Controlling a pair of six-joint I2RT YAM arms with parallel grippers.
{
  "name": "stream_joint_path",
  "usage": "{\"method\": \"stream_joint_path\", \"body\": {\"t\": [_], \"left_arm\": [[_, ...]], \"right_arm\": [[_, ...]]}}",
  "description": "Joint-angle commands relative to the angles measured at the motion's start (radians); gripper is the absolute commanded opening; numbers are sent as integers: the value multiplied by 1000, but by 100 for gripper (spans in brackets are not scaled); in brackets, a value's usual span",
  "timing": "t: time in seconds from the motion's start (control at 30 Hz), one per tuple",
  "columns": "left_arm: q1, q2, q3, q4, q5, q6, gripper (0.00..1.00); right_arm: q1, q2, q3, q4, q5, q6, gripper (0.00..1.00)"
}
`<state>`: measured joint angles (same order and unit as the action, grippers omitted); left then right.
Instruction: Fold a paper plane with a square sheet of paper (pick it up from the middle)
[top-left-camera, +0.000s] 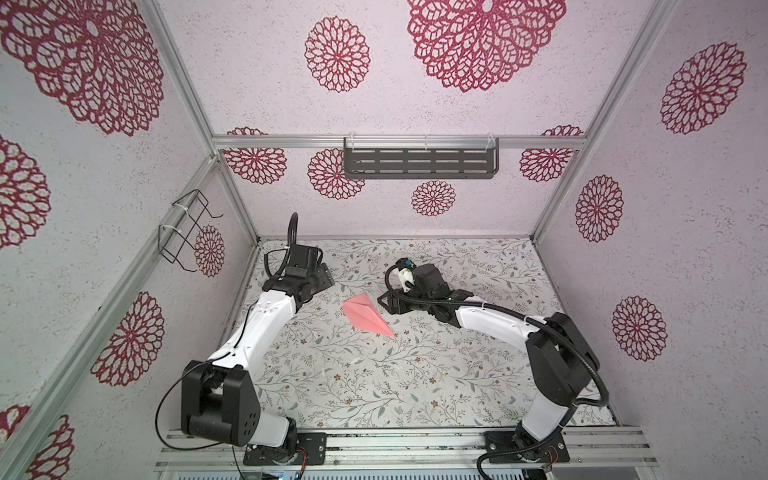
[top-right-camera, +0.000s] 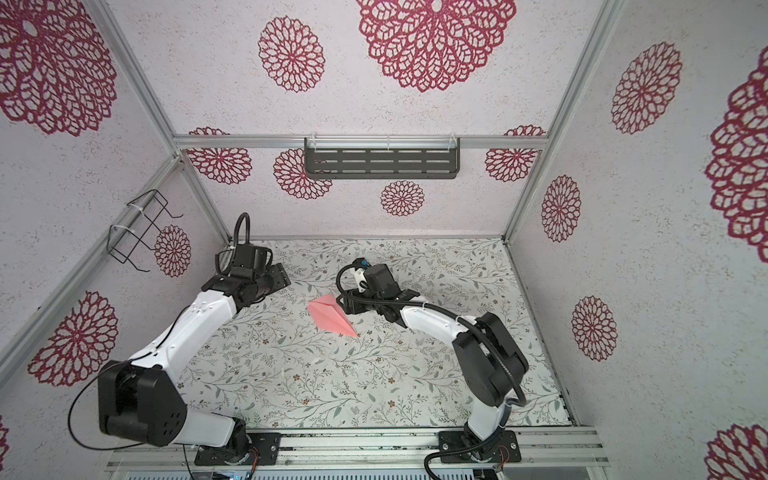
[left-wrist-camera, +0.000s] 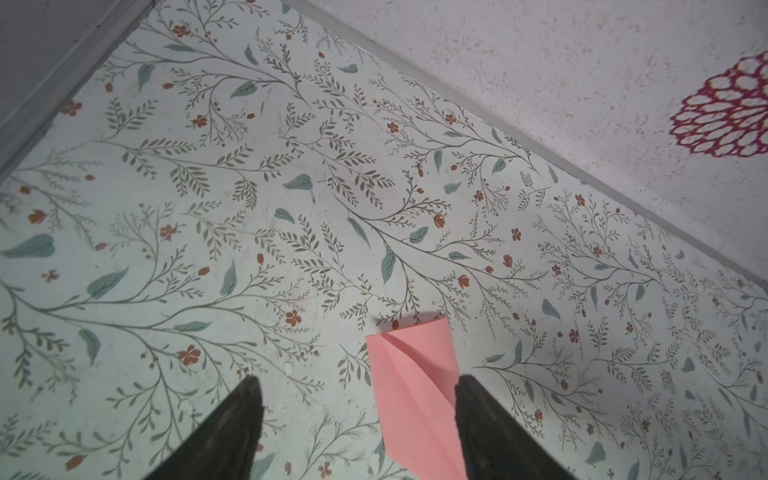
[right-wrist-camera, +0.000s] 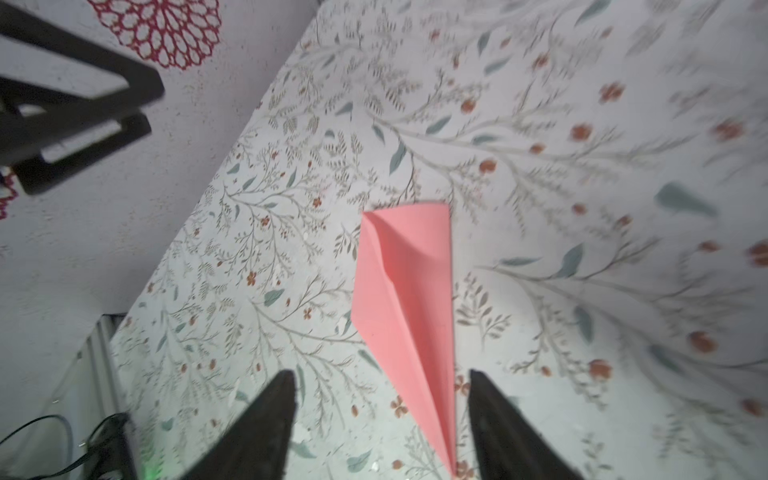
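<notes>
Presently, one item of the task and two tools on record.

Item: paper plane (top-left-camera: 368, 319) (top-right-camera: 332, 318), salmon-pink, a slim dart with a centre crease and angled wings. It lies flat near the middle of the floral counter (top-left-camera: 457, 374), between the two arms. In both top views its sharp nose points to the near right and its blunt tail to the far left.

Left tool (top-left-camera: 323, 277) (left-wrist-camera: 358, 380): jaws spread wide, grasping nothing. It is raised near the plane's tail. In the left wrist view the tail (left-wrist-camera: 415, 395) lies on the counter below the gap, close by one dark finger (left-wrist-camera: 478, 411).

Right tool (top-left-camera: 384, 301) (right-wrist-camera: 381, 374): jaws likewise spread wide, grasping nothing. It is raised just beside the plane's far right edge, not touching the paper. In the right wrist view the nose (right-wrist-camera: 405, 299) runs down between the fingers.

Fixtures: slotted dark shelf (top-left-camera: 419, 162) on the back wall; wire basket (top-left-camera: 185, 230) on the left wall.
</notes>
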<state>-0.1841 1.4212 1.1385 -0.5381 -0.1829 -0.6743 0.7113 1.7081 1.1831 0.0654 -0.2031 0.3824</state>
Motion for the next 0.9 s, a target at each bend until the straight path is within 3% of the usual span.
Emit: {"method": "stream_joint_path", "body": {"t": [0.0,0.03,0.17,0.23,0.3,0.43,0.57,0.7,0.87], "left_arm": [[18,-83,-91,80,15,-9,91],[21,-108,-115,92,13,-7,99],[27,-201,-227,164,-12,11,97],[31,-230,-277,213,-19,20,97],[32,-251,-322,264,-9,26,97],[35,-264,-385,346,27,0,97],[44,-242,-401,380,119,-43,97],[49,-198,-396,386,202,-64,97],[55,-166,-418,427,256,-88,97]], "right_arm": [[-3,-71,-42,54,217,-120,99],[-4,-79,-46,56,248,-134,99],[-26,-91,-47,61,364,-182,99],[-52,-98,-84,124,362,-188,99],[-88,-113,-132,213,299,-170,99],[-166,-34,-38,124,124,-65,99],[-144,57,-3,135,-49,-120,99],[-89,160,75,81,-111,-189,98],[-15,288,207,-18,-210,-290,87]]}}
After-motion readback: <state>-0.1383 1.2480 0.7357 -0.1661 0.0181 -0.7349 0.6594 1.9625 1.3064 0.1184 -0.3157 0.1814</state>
